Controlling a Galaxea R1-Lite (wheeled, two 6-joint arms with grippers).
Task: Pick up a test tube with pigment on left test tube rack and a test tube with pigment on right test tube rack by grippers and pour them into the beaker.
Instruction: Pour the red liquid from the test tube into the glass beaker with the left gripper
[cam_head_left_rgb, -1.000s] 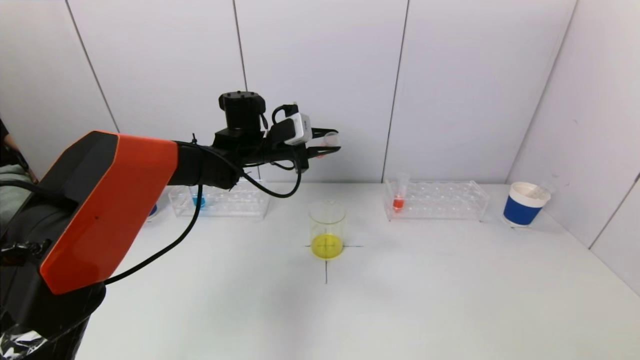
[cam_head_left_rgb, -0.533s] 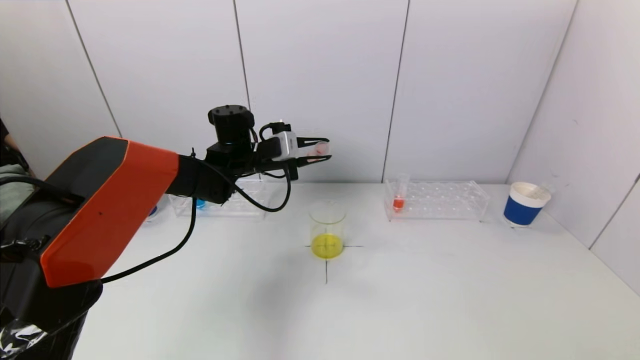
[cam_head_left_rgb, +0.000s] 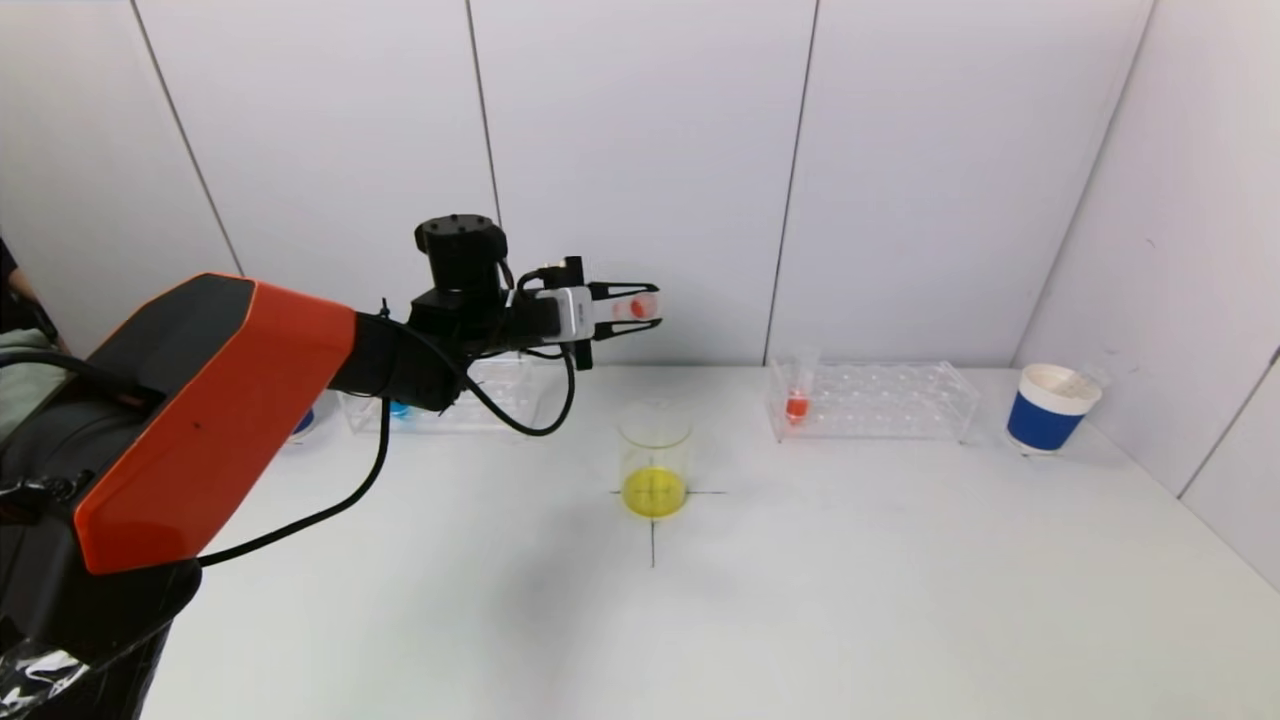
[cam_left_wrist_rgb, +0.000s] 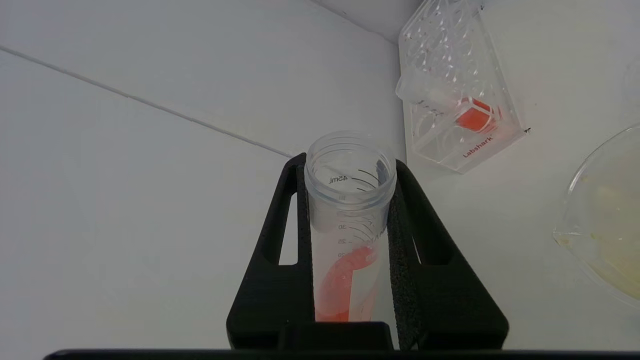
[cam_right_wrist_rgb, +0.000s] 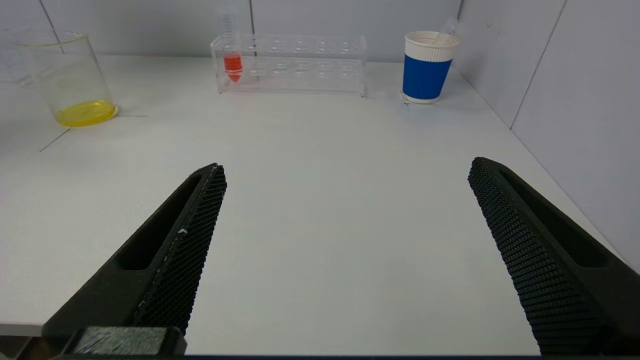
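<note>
My left gripper (cam_head_left_rgb: 655, 306) is shut on a clear test tube with red pigment (cam_head_left_rgb: 632, 308), held high above the table, over and slightly behind the beaker (cam_head_left_rgb: 655, 455). The beaker holds yellow liquid. In the left wrist view the tube (cam_left_wrist_rgb: 345, 235) lies between the two black fingers, its open mouth pointing away from the wrist, and the pigment spreads along its wall. The left rack (cam_head_left_rgb: 470, 408) holds a blue tube (cam_head_left_rgb: 400, 408). The right rack (cam_head_left_rgb: 885, 400) holds a red tube (cam_head_left_rgb: 797, 398). My right gripper (cam_right_wrist_rgb: 345, 170) is open and empty, well above the table's right front.
A blue paper cup (cam_head_left_rgb: 1050, 408) with a white rim stands at the far right near the wall, and also shows in the right wrist view (cam_right_wrist_rgb: 427, 67). A black cross is marked on the table under the beaker. Wall panels stand close behind both racks.
My left gripper has come down a little and drawn slightly back to the left with the tube. The wrist has turned, so the tube lies more level.
</note>
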